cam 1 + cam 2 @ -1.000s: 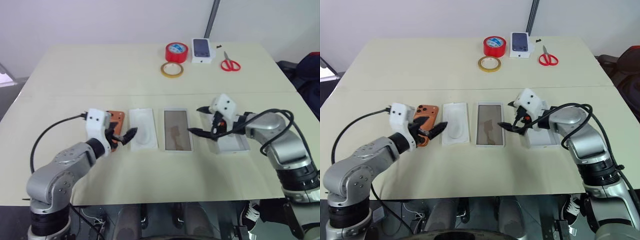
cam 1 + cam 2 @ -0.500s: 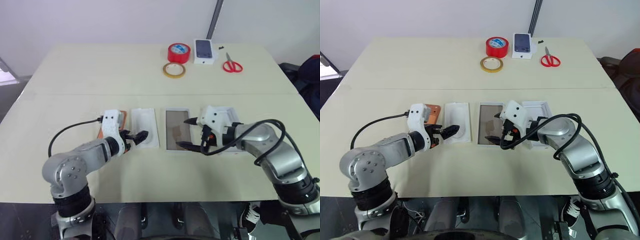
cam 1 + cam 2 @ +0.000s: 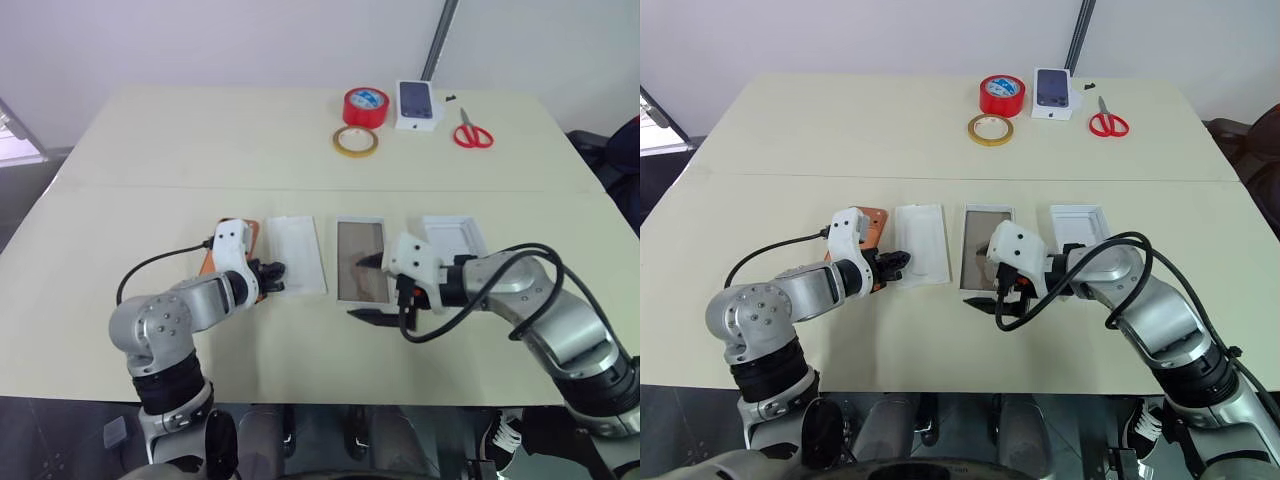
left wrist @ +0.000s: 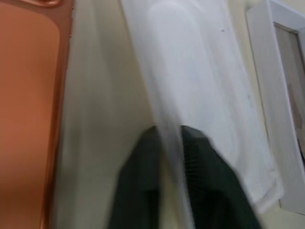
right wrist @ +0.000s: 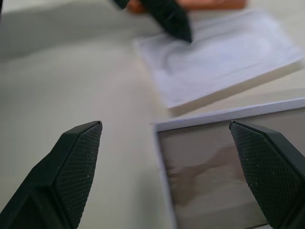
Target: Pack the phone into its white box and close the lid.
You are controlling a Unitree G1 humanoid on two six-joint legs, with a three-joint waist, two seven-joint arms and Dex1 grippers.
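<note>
Cream tabletop (image 3: 150,140) with a row of items across its middle. From the robot's left: the phone (image 3: 212,262), orange and lying flat; the white insert (image 3: 296,266); the white box (image 3: 361,273), open, brownish-grey inside; the lid (image 3: 455,238), nearest the right edge. The left claw (image 3: 270,273) is pressed together on the insert's long edge, pinching it beside the phone. The right claw (image 3: 366,287) is spread wide over the near end of the white box. Two tape rolls (image 3: 365,106), a smaller box (image 3: 418,104) and scissors (image 3: 472,131) lie along the far edge.
</note>
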